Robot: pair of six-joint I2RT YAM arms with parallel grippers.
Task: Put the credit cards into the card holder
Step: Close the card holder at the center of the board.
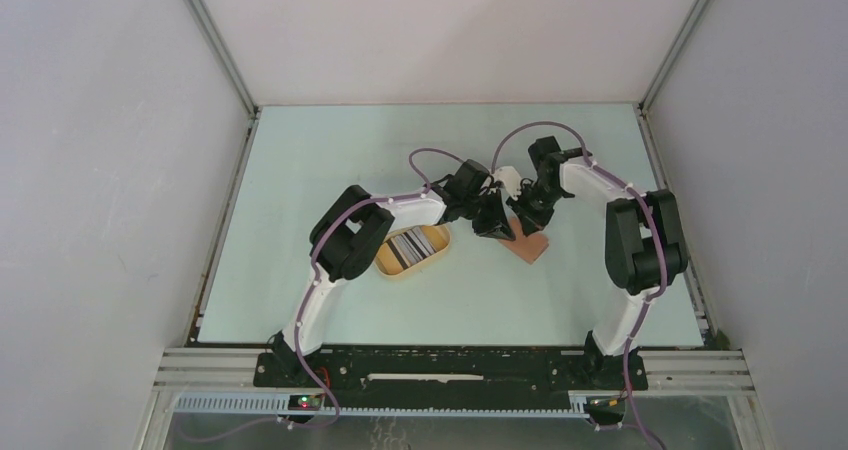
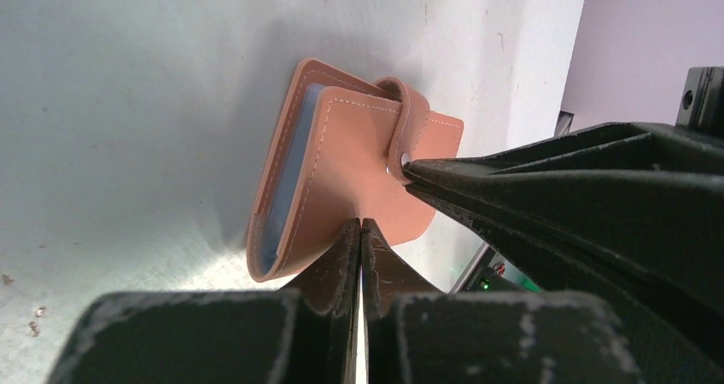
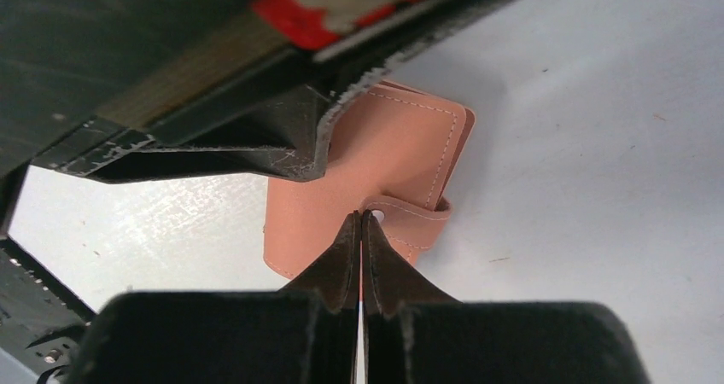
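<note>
The reddish-brown card holder lies folded on the table to the right of the tray, its snap tab wrapped over the cover and light blue lining showing at the edge. My left gripper is shut, its tips resting on the holder's cover. My right gripper is also shut, its tips against the snap at the tab's end. The two grippers meet over the holder. The credit cards lie as a striped stack in the yellow tray.
The yellow oval tray sits just left of the holder, partly under the left arm's forearm. The right arm's fingers cross the left wrist view. White walls enclose the pale table on three sides.
</note>
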